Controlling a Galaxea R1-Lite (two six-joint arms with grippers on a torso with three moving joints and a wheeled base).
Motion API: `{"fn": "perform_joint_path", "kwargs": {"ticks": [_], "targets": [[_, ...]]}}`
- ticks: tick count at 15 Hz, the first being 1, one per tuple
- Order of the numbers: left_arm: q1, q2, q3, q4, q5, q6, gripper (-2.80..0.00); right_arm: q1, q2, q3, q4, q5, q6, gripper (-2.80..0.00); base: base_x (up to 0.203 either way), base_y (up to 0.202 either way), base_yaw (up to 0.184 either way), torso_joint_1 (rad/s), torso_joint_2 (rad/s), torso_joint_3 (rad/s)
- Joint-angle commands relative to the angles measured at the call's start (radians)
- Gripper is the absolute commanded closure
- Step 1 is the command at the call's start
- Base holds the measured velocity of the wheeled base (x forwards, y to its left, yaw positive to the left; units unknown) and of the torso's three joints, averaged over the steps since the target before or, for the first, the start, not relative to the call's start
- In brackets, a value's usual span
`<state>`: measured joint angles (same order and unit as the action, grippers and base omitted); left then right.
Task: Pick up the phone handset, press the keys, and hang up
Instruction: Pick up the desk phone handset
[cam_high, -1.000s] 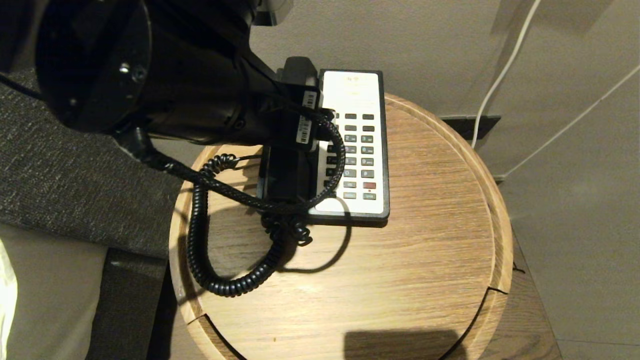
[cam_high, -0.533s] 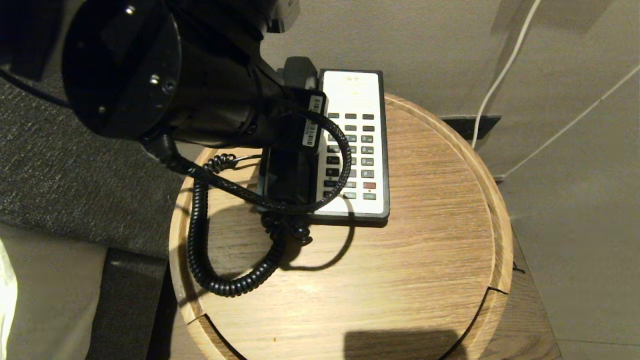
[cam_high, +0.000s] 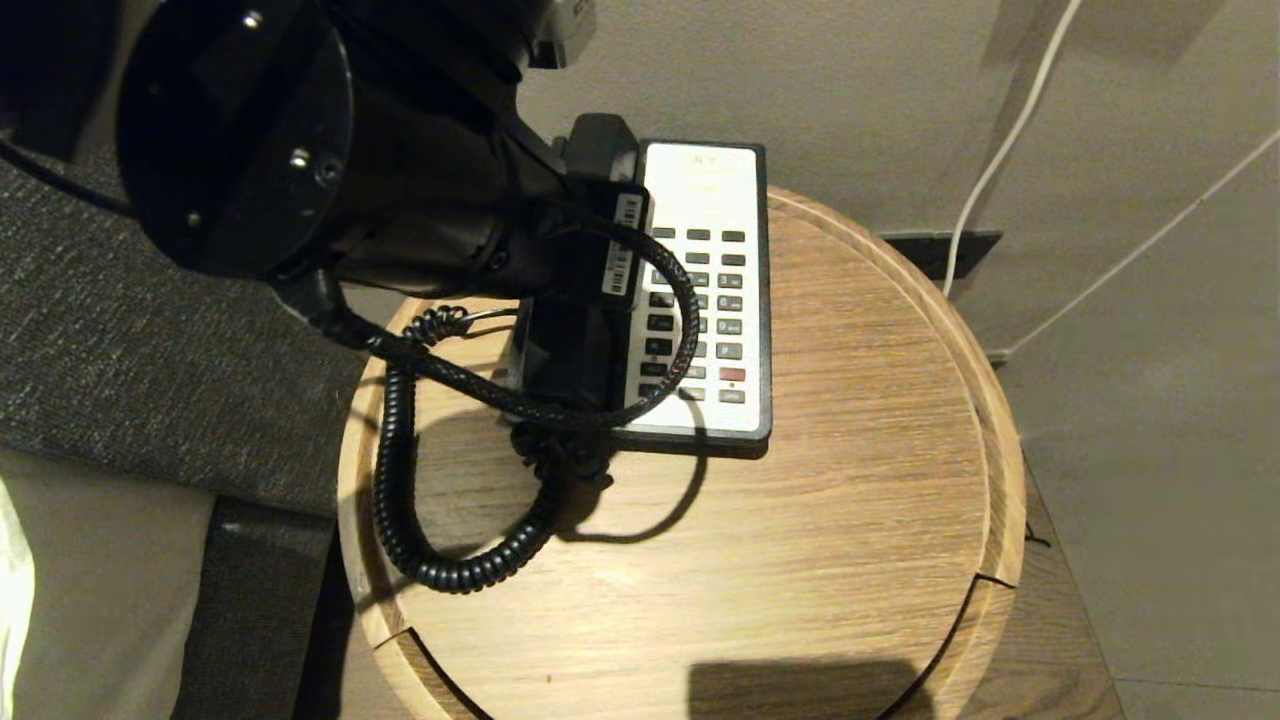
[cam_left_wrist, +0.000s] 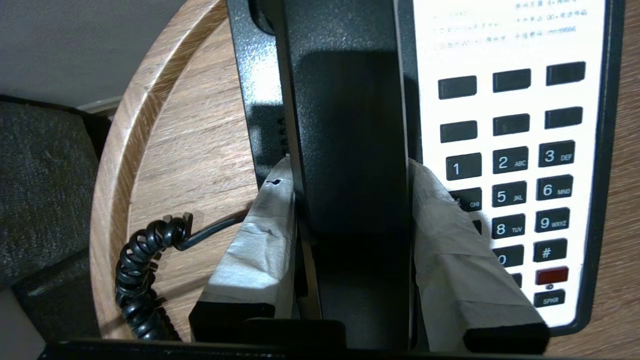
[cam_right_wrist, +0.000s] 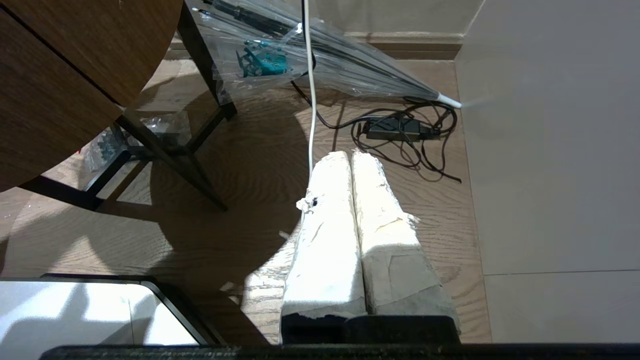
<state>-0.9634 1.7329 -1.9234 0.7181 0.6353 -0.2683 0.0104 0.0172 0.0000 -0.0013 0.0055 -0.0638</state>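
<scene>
1. Handset first: the long, glossy black plastic phone handset (cam_left_wrist: 350, 140) lies in its cradle along one side of the black-and-white phone base (cam_high: 705, 290), on the round wooden side table (cam_high: 800, 560).
2. Left gripper (cam_left_wrist: 350, 175) is on it now, its tape-wrapped fingers (cam_left_wrist: 260, 235) set either side of the handset's middle, both pads hard against its flanks: a clamp, as far as the wrist view shows.
3. Right gripper (cam_right_wrist: 350, 160) hangs parked low over the wooden floor, fingers pressed together, holding nothing.
4. Step in hand, by my reading: the pick-up, grip just made and handset not yet off the cradle.
5. Next up: a clean lift straight out of the cradle, with slack in the black coiled cord (cam_high: 400, 500) looped on the tabletop, so the base doesn't drag along.
</scene>
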Motion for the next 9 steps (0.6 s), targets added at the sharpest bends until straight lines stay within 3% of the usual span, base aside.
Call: {"fn": "perform_joint_path", "kwargs": {"ticks": [1, 9], "targets": [[0.0, -0.028, 0.0, 0.007, 0.006, -0.002, 0.0, 0.0, 0.0, 0.0, 0.0, 0.001, -0.001, 0.0, 0.0, 0.0, 0.0, 0.0, 0.0, 0.0], [-0.003, -0.202, 0.003, 0.039, -0.013, -0.027, 0.0, 0.0, 0.0, 0.0, 0.0, 0.001, -0.001, 0.0, 0.0, 0.0, 0.0, 0.0, 0.0, 0.0]]}}
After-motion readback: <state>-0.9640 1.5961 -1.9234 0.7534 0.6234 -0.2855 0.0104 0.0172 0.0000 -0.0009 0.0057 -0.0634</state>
